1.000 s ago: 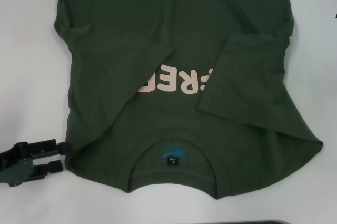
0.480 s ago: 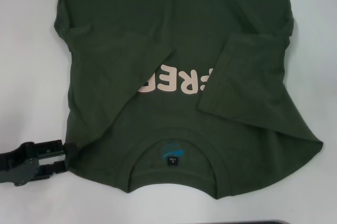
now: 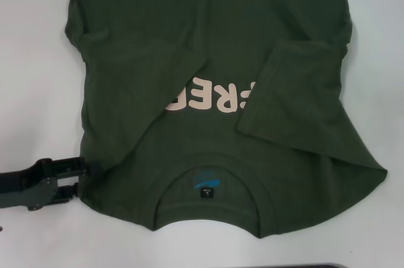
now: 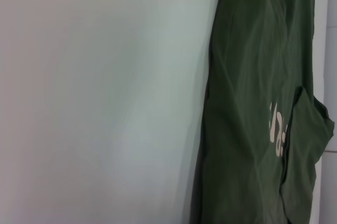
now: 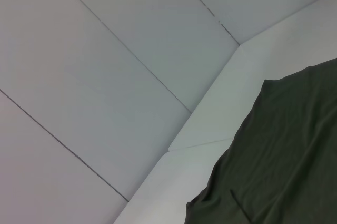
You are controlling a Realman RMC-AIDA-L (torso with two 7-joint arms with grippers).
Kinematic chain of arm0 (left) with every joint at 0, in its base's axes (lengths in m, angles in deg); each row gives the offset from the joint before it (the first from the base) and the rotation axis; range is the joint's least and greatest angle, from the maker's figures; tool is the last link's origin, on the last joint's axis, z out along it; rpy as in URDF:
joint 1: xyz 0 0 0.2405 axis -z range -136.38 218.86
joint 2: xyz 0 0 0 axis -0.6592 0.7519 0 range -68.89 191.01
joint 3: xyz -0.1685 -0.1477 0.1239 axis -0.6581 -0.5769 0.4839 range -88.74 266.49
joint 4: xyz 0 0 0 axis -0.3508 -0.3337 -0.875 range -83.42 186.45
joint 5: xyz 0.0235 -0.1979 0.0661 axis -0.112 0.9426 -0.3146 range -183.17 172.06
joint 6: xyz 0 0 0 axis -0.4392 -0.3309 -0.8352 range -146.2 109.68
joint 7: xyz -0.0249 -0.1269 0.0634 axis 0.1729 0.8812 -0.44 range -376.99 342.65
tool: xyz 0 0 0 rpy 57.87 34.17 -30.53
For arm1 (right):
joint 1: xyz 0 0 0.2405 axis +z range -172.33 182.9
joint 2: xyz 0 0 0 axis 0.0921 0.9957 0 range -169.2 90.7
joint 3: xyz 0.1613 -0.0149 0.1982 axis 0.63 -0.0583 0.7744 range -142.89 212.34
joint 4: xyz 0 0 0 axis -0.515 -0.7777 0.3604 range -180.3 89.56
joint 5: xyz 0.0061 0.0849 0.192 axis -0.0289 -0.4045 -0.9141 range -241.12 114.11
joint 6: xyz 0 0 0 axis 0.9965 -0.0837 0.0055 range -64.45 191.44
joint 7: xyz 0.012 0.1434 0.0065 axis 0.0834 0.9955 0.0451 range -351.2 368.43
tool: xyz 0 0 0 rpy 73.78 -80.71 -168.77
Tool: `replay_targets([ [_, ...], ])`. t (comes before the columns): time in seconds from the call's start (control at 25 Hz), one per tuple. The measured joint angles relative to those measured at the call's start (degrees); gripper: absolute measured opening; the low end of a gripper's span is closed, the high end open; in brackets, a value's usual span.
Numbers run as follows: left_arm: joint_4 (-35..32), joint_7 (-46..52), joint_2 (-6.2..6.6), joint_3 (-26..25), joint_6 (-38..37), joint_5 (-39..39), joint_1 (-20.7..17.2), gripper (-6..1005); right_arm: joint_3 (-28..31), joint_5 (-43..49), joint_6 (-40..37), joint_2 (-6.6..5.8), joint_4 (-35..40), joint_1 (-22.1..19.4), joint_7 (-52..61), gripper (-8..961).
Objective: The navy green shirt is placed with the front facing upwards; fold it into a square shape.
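The dark green shirt (image 3: 208, 47) lies flat on the white table, collar toward me, with its cream block letters (image 3: 211, 96) partly covered by both sleeves folded inward. The small black neck label (image 3: 207, 192) shows inside the collar. My left gripper (image 3: 85, 180) is open, low over the table at the shirt's near left shoulder edge, with its upper finger touching the cloth. The shirt also shows in the left wrist view (image 4: 247, 103) and in the right wrist view (image 5: 284, 161). My right gripper is out of view.
The white table (image 3: 31, 91) shows bare on both sides of the shirt and in front of the collar. The right wrist view shows the table's edge (image 5: 210, 124) with grey panels beyond it. A dark strip (image 3: 315, 266) lies at the bottom edge of the head view.
My left gripper has moved slightly right at the shirt's near left shoulder edge. The shirt has not moved.
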Motion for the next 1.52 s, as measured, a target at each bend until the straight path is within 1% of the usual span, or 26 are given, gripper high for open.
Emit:
replay_targets([
  [0.28,2.1,0.1,0.19,0.0,1.0,0.0,1.3,721,0.1,0.0,0.0,-0.02,0.0,-0.1,0.0,944],
  [0.48,2.6,0.3,0.34,-0.1,0.8,0.0,1.5,721,0.1,0.0,0.1,-0.18,0.0,-0.1,0.0,944],
  [0.6,2.1,0.4,0.46,-0.4,0.5,0.3,1.5,690,0.2,0.0,0.2,-0.18,0.0,-0.1,0.1,944],
  [0.72,1.6,0.5,0.47,0.4,0.3,0.1,1.8,659,0.5,0.0,0.2,-0.18,0.0,0.0,0.7,944],
  [0.92,1.4,0.4,0.49,2.2,-0.2,-0.1,2.1,467,0.9,0.0,0.1,-0.16,0.0,0.0,1.1,945],
  [1.16,1.3,0.3,0.51,3.3,-0.3,-0.6,2.1,196,0.9,0.3,0.2,-0.09,0.0,0.1,1.7,944],
  [1.4,0.6,0.2,0.57,3.6,-1.6,-1.3,2.0,82,0.4,2.0,0.2,-0.49,0.5,-0.1,3.4,945],
  [1.48,0.2,0.2,0.69,3.4,-1.8,-1.3,1.9,44,0.4,4.2,0.0,-1.0,1.0,-0.3,4.6,945],
  [1.52,0.1,0.3,0.78,3.3,-1.8,-1.3,1.9,44,0.4,5.7,-0.2,-1.52,1.1,-0.5,5.4,945],
])
